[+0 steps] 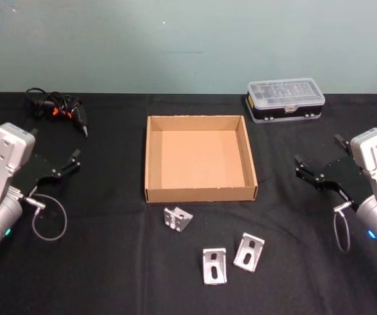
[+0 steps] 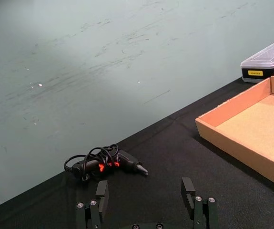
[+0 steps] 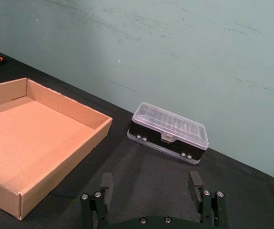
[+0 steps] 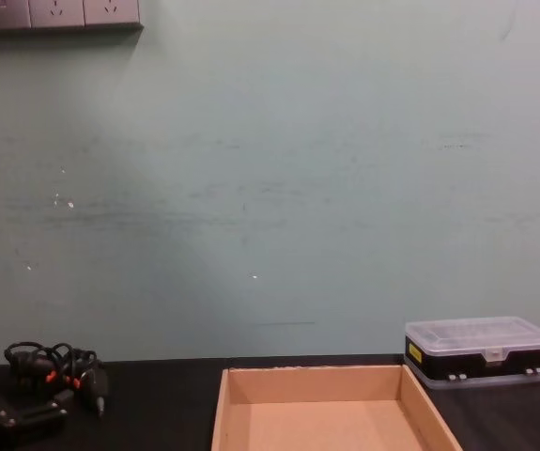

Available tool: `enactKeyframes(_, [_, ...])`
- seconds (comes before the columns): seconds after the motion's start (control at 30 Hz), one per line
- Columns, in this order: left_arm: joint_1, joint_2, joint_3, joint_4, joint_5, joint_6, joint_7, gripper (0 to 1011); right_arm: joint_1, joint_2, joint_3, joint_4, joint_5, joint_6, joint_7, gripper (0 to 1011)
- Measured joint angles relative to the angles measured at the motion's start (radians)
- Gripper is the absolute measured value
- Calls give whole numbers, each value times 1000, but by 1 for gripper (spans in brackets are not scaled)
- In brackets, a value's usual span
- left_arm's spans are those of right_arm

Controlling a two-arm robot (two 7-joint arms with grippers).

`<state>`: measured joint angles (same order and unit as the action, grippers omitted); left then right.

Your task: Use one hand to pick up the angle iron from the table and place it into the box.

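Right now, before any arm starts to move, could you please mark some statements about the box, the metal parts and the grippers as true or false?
1. Three angle irons lie on the table, nearer to the robot than the cardboard box. True.
2. One angle iron already lies in the cardboard box. False: the box is empty.
3. The left gripper is open and holds nothing. True.
4. The clear-lidded plastic case sits inside the box. False: it stands on the table beyond the box's far right corner.
5. The right gripper is open, to the right of the box. True.
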<state>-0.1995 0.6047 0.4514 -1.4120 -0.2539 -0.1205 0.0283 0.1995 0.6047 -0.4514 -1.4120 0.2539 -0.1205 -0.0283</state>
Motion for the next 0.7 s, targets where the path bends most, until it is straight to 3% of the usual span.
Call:
enactKeyframes(0.43, [0, 0, 0, 0, 0, 0, 0, 1000, -7, -4, 12, -2, 0, 0, 12, 1000])
enactKeyframes(0.7, [0, 0, 0, 0, 0, 0, 0, 1000, -56, 45, 54, -103, 20, 48, 58, 1002])
